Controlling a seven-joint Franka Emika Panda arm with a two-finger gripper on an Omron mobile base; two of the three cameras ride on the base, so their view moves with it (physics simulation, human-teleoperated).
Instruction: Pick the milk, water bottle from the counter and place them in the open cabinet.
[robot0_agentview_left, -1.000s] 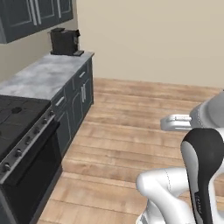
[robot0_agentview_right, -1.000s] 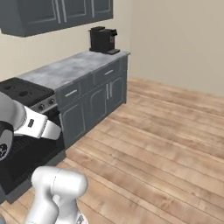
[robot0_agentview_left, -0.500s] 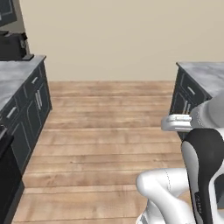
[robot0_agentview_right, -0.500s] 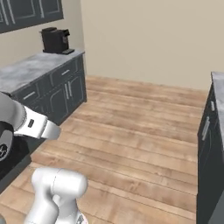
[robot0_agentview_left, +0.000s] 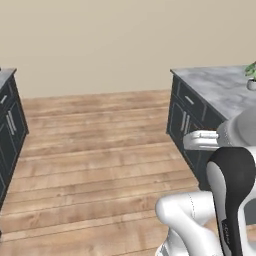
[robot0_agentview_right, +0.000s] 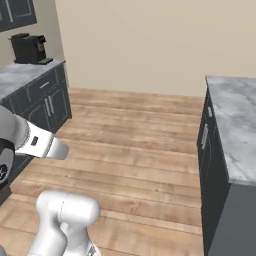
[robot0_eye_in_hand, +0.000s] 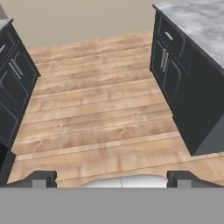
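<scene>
Marble, grey-white and veined, tops the counter (robot0_agentview_left: 215, 87) that stands at the right of the room, over dark grey base cabinets (robot0_agentview_left: 186, 115) with silver bar handles. In the left base view a small potted plant (robot0_agentview_left: 251, 76) sits on that top at the far right edge of the picture. The right base view shows a bare stretch of the same counter (robot0_agentview_right: 235, 125) along the right side, and the hand view shows its far corner (robot0_eye_in_hand: 197, 22) at the upper right. Milk and water bottle cannot be made out on the parts of the top that show.

Light wood planks make up the floor (robot0_agentview_left: 95, 150), which runs wide between the counter and the wall worktop (robot0_agentview_right: 22, 75) on the left. On that worktop, far left, a black coffee machine (robot0_agentview_right: 29, 48) stands beneath dark grey wall cabinets (robot0_agentview_right: 17, 12). A plain beige wall (robot0_agentview_left: 100, 45) closes the far side of the room.

High over the floor, the gripper (robot0_eye_in_hand: 111, 178) looks down the aisle. Its jaws stand spread wide apart, one dark fingertip (robot0_eye_in_hand: 41, 178) at the left and one at the right of the hand view, with nothing between them.
</scene>
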